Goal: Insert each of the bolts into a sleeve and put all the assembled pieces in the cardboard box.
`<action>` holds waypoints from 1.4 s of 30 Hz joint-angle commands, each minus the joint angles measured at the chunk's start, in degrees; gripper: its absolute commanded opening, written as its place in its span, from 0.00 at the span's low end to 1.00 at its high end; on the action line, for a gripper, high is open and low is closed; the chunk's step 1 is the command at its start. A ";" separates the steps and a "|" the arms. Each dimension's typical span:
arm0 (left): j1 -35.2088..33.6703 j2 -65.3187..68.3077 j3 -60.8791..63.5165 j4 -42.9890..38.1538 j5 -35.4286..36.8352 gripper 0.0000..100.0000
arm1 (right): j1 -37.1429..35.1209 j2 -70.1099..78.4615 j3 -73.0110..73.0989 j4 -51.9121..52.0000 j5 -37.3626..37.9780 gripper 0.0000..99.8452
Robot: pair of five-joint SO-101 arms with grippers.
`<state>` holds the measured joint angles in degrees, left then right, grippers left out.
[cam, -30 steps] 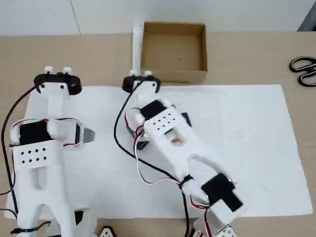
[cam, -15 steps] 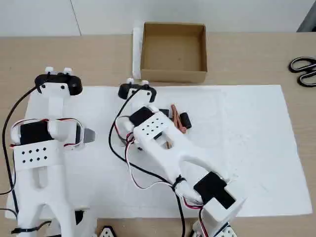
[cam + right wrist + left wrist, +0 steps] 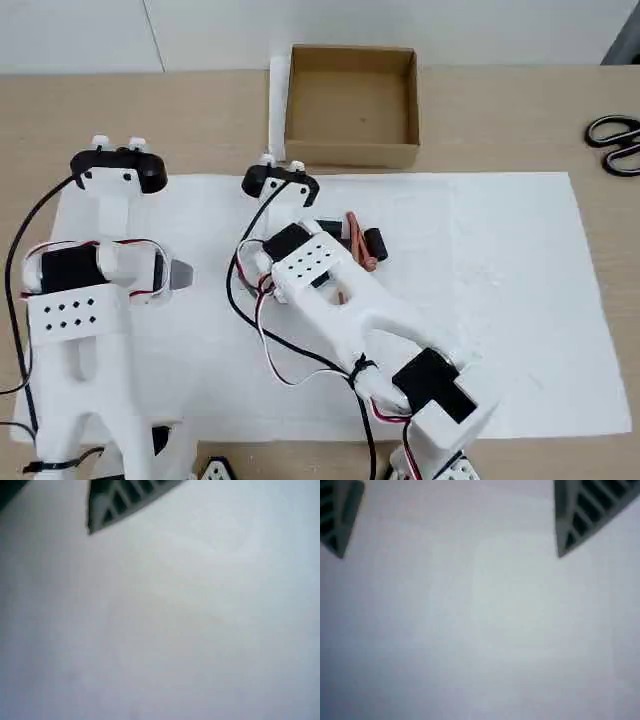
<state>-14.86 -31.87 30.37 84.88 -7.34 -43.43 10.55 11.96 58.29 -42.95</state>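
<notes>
Cardboard box (image 3: pixel 350 100) upright, brown floor showing

We are seeing bright, even light from overhead, with only faint, soft shadows lying on the white sheet (image 3: pixel 510 300).

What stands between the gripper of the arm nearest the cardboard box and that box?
Nothing visible does: that arm's end sits right before the cardboard box, at its near wall, over the edge of the white sheet.
</notes>
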 commanded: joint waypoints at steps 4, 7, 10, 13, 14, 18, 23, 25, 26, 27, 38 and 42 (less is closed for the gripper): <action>0.18 -1.85 0.92 -0.79 0.26 0.25 | 1.54 -0.22 0.00 -1.36 -0.97 0.22; 0.18 -1.85 1.98 -0.79 0.26 0.25 | 2.68 1.36 -0.18 -1.36 -2.90 0.22; 0.18 -1.93 2.77 -1.58 0.26 0.25 | 3.30 4.70 -0.35 -3.03 -2.90 0.22; 0.18 -1.93 2.95 -1.58 0.26 0.25 | 3.65 7.34 -0.35 -4.44 -3.78 0.22; 0.18 -1.93 2.95 -1.58 0.26 0.25 | 3.74 7.87 -0.35 -4.53 -4.04 0.22; 0.18 -1.93 2.95 -1.49 0.26 0.25 | 3.74 7.87 -0.35 -4.18 -4.04 0.22; 0.18 -1.93 2.95 -1.49 0.26 0.25 | 3.82 7.87 -0.35 -4.09 -3.96 0.12; 0.18 -1.93 2.95 -1.49 0.26 0.25 | 3.82 7.87 -0.35 -4.09 -3.87 0.05; 0.18 -1.93 2.95 -1.49 0.26 0.25 | 3.82 7.87 -0.35 -4.09 -3.87 0.03; 0.18 -1.93 2.95 -1.49 0.26 0.25 | 3.82 7.87 -0.35 -4.09 -3.87 0.00; 0.09 -1.93 2.95 -1.49 0.26 0.25 | 3.56 3.56 -1.14 -0.31 -3.69 0.02; 0.09 -1.93 2.95 -1.58 0.26 0.25 | 3.74 -2.95 -3.96 7.08 -3.60 0.02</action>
<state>-14.86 -31.87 33.54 84.35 -7.34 -39.47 13.19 11.08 61.36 -46.46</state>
